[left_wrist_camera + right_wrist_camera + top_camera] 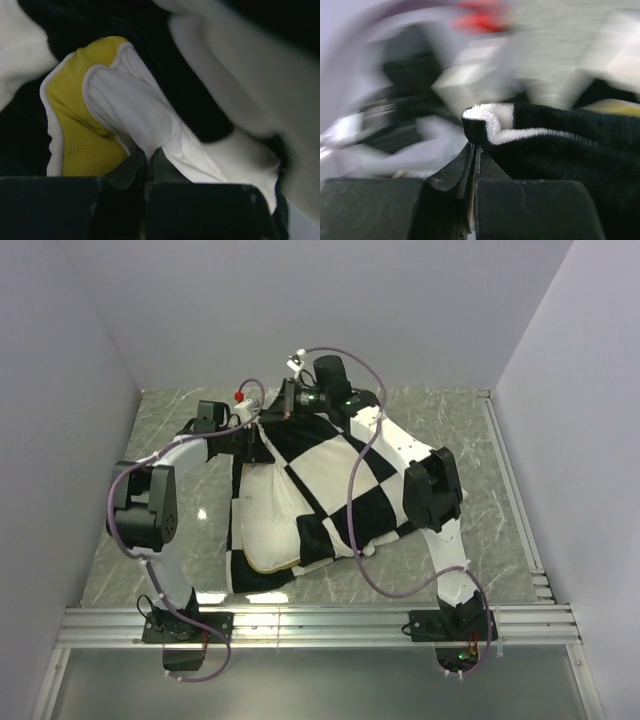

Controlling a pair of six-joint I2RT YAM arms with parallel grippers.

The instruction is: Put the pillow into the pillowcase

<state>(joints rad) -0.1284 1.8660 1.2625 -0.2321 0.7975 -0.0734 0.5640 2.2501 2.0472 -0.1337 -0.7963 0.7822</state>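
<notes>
Both hands sat close together at the far edge of the tabletop [470, 500], a little left of its middle, and the next move turned on that spot. The pillow [268, 515] lay with its long axis running from the near edge toward the far edge. Its cream face was bare on the side toward the left edge. The pillowcase [340, 470] was draped over the side toward the right edge, and a strip of checks showed under the pillow's near end.

In the left wrist view, my left hand [147, 162] was closed tight on the pillow's far corner, with white cloth pinched between the fingers and the yellow band [75, 125] folded just beside them. In the right wrist view, my right hand [474, 160] was clamped on the pillowcase hem, a black fold with a white lip. That view was blurred, so I could read little behind it.

So the held corner lay just to the near-edge side of the held hem, and the two hands were nearly touching. The left hand was the nearer one to the pillow.

I judged the pillow only partly in. The hem needed drawing over that corner toward the near edge while the corner was pushed beneath it. The risk I saw was the hem snagging on the plump corner.
</notes>
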